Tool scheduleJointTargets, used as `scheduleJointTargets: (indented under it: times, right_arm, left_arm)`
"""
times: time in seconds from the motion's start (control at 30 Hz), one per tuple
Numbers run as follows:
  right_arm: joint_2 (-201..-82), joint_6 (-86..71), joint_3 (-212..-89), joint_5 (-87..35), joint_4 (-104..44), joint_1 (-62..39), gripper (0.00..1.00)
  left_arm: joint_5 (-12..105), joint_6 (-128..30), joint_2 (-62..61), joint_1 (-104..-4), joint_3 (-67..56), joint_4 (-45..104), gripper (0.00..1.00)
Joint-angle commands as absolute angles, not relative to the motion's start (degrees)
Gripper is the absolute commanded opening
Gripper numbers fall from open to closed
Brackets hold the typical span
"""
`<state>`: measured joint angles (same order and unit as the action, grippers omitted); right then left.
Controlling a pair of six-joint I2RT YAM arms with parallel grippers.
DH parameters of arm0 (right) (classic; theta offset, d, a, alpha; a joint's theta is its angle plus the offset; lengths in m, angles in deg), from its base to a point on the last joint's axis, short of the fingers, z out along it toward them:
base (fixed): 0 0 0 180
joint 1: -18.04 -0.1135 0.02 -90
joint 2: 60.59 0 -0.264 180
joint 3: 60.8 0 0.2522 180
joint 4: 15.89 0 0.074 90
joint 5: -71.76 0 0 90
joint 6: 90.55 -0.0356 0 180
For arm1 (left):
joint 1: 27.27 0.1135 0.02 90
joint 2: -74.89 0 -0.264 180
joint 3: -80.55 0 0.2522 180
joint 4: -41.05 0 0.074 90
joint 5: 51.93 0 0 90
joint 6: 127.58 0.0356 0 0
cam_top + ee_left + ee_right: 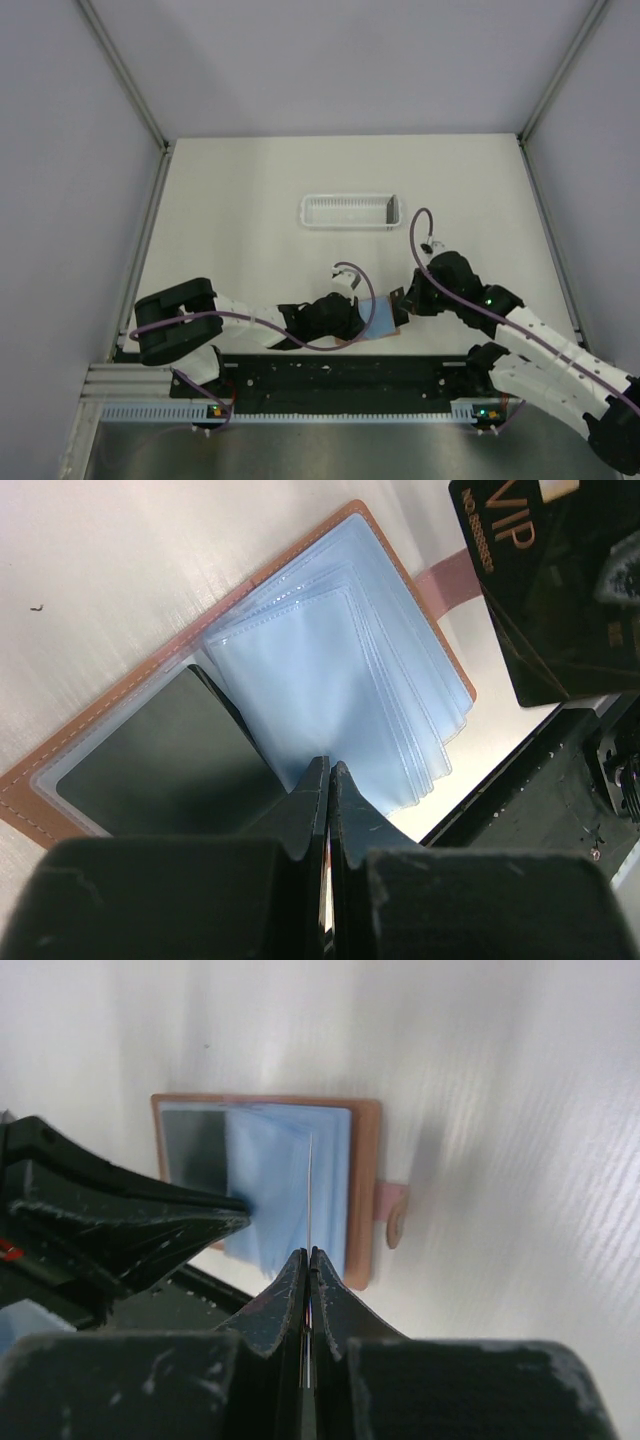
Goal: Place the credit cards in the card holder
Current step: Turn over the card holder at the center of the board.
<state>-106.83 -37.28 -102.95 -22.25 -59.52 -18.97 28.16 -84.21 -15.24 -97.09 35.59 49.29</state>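
The card holder lies open near the table's front edge, with a reddish-brown rim and pale blue sleeves. A dark panel shows in its left pocket; I cannot tell if it is a card. My left gripper is shut, its tips pressing on the sleeves; it also shows in the top view. My right gripper is shut on a black credit card marked "VIP". It holds the card edge-on just above the sleeves. The right gripper sits at the holder's right side.
A white slatted tray stands at the back middle of the table. A black rail runs along the near edge right beside the holder. The holder's pink strap sticks out on its right side.
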Motion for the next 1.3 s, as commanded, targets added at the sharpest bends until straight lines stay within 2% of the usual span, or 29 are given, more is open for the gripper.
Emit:
scheduleJointTargets:
  times: [0.0,0.43,1.27]
  right_arm:
    - [-107.3,-38.2,-104.6,-31.3,-58.6,-19.4,0.00]
    - [-106.6,-43.2,-99.5,-41.1,-56.4,-20.6,0.00]
    - [-110.9,-43.8,-98.4,-38.6,-57.7,-21.4,0.00]
  left_arm:
    - [27.6,-84.0,-16.3,-96.8,36.3,43.7,0.00]
    - [27.4,-84.1,-16.7,-96.8,35.7,43.1,0.00]
    - [27.4,-83.8,-16.8,-96.9,35.1,43.0,0.00]
